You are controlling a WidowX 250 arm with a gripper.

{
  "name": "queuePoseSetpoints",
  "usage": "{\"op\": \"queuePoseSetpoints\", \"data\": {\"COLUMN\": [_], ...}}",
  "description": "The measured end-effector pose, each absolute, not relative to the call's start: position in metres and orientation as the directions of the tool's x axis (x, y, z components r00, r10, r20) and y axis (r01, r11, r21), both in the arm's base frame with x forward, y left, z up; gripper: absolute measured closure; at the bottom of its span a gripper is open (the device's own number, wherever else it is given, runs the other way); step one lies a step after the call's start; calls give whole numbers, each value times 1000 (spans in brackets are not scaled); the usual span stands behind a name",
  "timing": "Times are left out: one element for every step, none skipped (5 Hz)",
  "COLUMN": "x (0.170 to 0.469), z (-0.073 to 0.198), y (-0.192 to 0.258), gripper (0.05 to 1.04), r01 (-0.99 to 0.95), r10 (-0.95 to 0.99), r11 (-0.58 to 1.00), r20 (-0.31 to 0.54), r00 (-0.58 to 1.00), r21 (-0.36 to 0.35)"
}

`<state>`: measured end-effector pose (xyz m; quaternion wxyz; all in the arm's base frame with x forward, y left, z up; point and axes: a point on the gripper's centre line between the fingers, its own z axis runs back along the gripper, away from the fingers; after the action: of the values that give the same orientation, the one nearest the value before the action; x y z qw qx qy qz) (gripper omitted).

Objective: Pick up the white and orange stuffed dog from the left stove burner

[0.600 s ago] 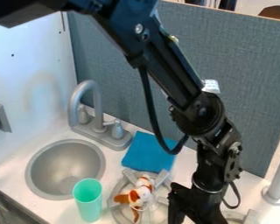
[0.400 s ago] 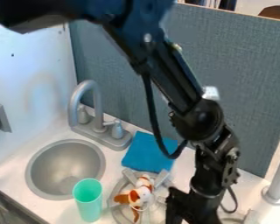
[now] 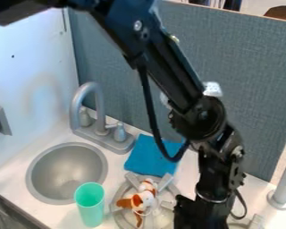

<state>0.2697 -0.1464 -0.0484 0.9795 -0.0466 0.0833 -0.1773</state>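
Beside the brown-and-white plush toy (image 3: 144, 197) hangs the tool (image 3: 192, 218), open or closed I cannot tell.

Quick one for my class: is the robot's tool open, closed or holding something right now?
Tool: low in the view, near the brown-and-white plush toy; whether it is open, closed or holding anything cannot be told.

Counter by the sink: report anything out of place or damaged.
The brown and white plush toy looks out of place: it lies on the stove burner, near the green cup, where a pot would normally sit. No spill or damage shows.
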Motion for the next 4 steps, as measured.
{"op": "queuePoseSetpoints", "data": {"x": [280, 290, 301, 305], "z": [-38, -53, -58, -69], "y": [-174, -189, -200, -203], "gripper": [82, 82, 82, 135], "r01": [407, 448, 457, 455], "r10": [-420, -462, -469, -465], "r11": [904, 886, 883, 885], "r20": [-105, -148, -161, -196], "r00": [901, 874, 869, 863], "r21": [-128, -118, -106, -97]}}
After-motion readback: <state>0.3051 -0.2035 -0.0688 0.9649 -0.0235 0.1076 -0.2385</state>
